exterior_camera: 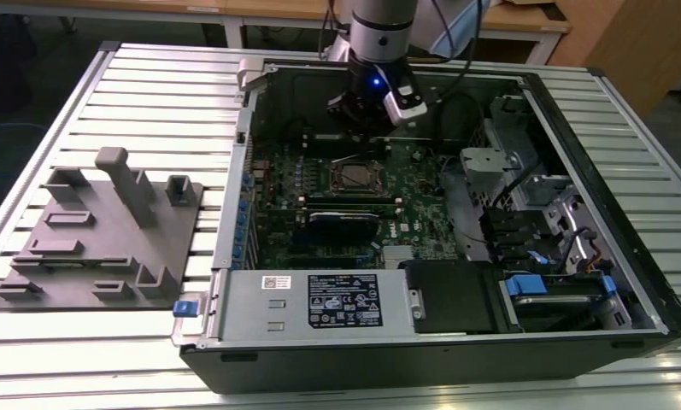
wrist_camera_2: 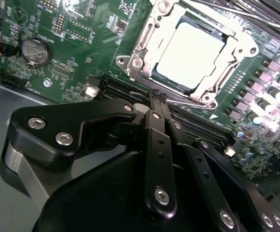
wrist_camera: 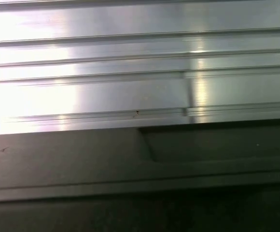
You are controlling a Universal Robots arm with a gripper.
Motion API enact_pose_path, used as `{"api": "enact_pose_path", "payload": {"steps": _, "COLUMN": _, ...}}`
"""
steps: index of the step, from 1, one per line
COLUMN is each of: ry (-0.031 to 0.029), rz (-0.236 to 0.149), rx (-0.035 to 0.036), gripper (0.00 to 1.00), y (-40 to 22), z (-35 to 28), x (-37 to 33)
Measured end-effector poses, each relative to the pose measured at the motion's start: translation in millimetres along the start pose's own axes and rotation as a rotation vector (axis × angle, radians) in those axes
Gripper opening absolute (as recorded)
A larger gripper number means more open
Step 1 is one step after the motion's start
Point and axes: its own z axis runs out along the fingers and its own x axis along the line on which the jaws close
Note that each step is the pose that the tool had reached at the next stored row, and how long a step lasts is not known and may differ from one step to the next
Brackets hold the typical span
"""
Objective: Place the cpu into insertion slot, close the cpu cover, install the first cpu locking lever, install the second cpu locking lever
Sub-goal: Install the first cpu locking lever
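Exterior view: gripper [exterior_camera: 370,118] hangs inside the open computer case [exterior_camera: 648,282], at 12 o'clock of the socket, near it but apart. The cpu [exterior_camera: 352,176] sits flat in that socket, mid motherboard [exterior_camera: 274,179].

Second wrist view: fingers [wrist_camera_2: 157,145] are pinched together with nothing between them. With nothing carried, the narrow closed tip looks better suited to pushing than grasping; that's a judgement. The cpu cover [wrist_camera_2: 141,48] lies down around the chip, whose grey top shows through the window, so placing and closing look done. Whether either locking lever is hooked I cannot tell.

A grey fixture tray [exterior_camera: 101,231] sits at 9 o'clock of the case on the slatted table [exterior_camera: 146,94]. The power supply [exterior_camera: 317,303] is at 6 o'clock of the socket.
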Motion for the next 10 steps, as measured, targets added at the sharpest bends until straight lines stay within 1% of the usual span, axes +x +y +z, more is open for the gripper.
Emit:
{"api": "enact_pose_path", "payload": {"steps": 3, "ry": 0.0001, "rz": 0.0, "rx": 0.0001, "gripper": 0.11, "y": 0.5, "z": 0.0, "x": -2.3}}
{"api": "enact_pose_path", "payload": {"steps": 10, "ry": 0.0001, "rz": 0.0, "rx": 0.0001, "gripper": 0.11, "y": 0.9, "z": 0.3, "x": -2.5}}
